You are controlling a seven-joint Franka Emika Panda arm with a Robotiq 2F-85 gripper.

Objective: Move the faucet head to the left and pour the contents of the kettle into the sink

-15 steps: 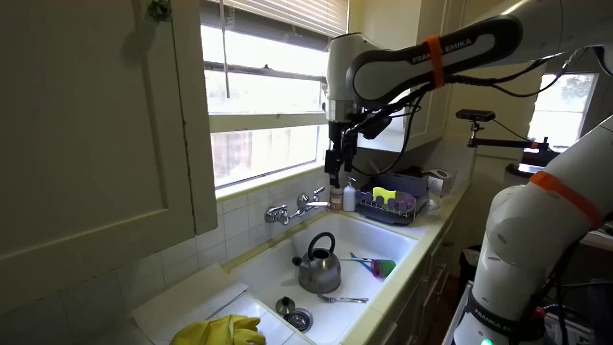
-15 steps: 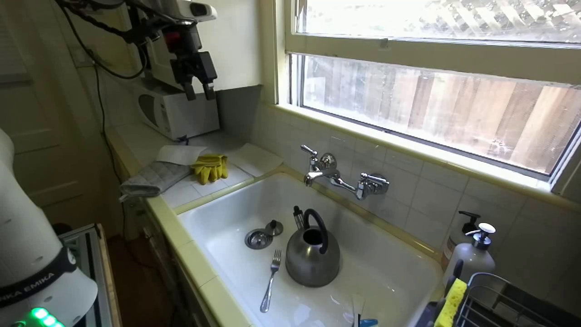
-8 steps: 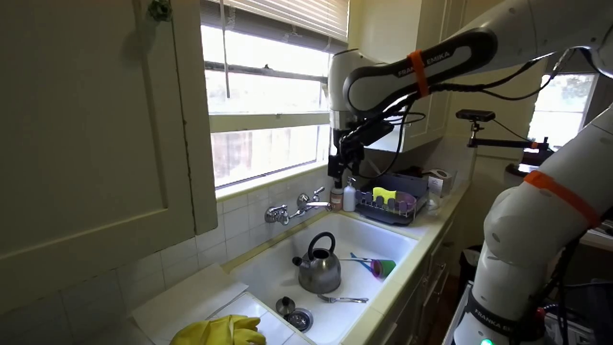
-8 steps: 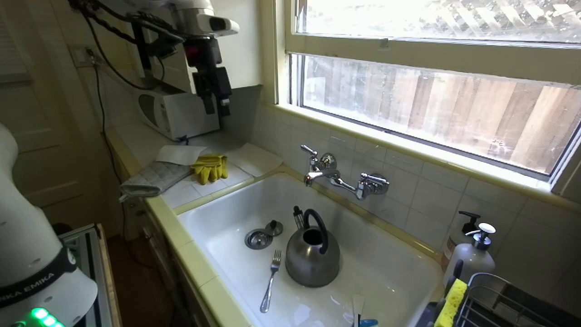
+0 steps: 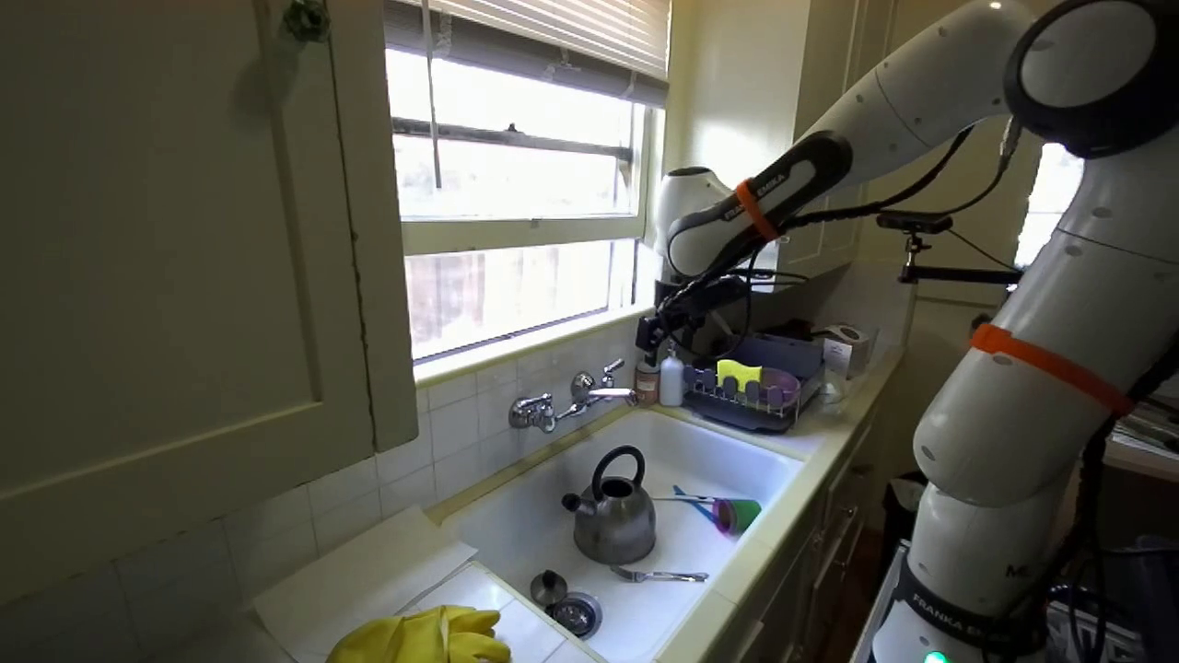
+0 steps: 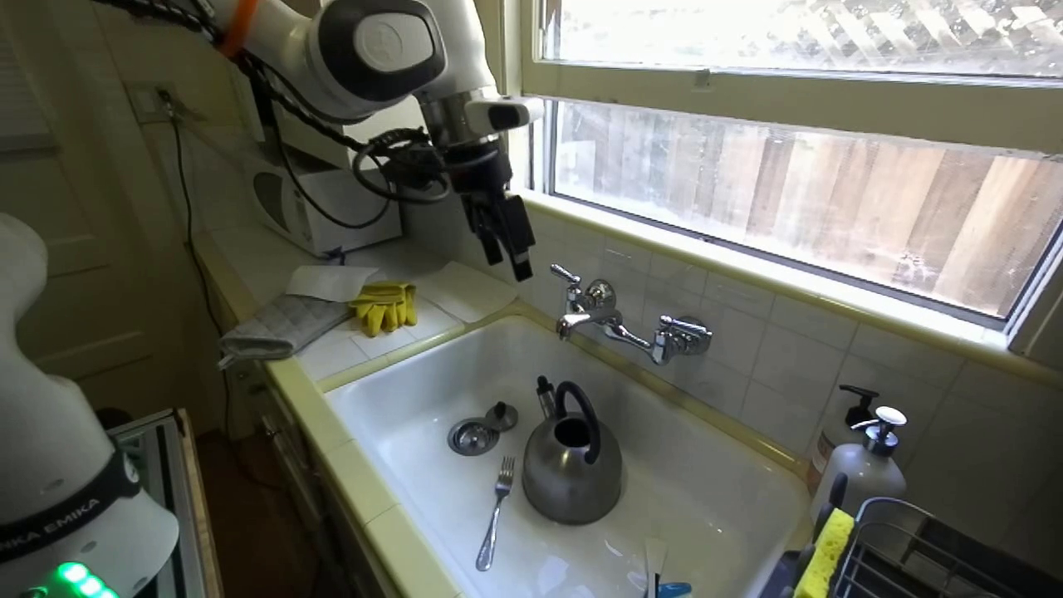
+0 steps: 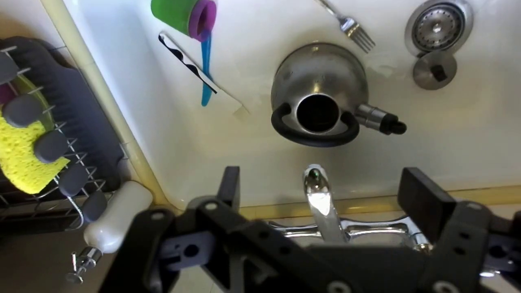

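Note:
The chrome faucet head (image 6: 591,320) stands out from the tiled wall above the sink (image 6: 681,498); it also shows in an exterior view (image 5: 611,394). The grey kettle (image 6: 573,477) with its dark loop handle stands upright in the sink, also seen in an exterior view (image 5: 615,529). My gripper (image 6: 508,264) is open and empty, above and beside the faucet, apart from it. In the wrist view my gripper (image 7: 321,179) has its fingers wide apart; the faucet spout (image 7: 323,207) appears between them, farther off, and the kettle (image 7: 321,73) lies beyond the spout.
A fork (image 6: 496,515), a drain with its stopper (image 6: 501,417) and a green and purple cup (image 5: 737,516) are in the sink. Soap bottles (image 6: 859,473) and a dish rack (image 5: 746,396) stand at one end, yellow gloves (image 6: 384,307) at the other. The window sill (image 6: 747,257) runs behind.
My gripper has come down and moved toward the faucet, rightward in an exterior view. The arm has lowered and reached farther forward. The kettle and faucet have not moved.

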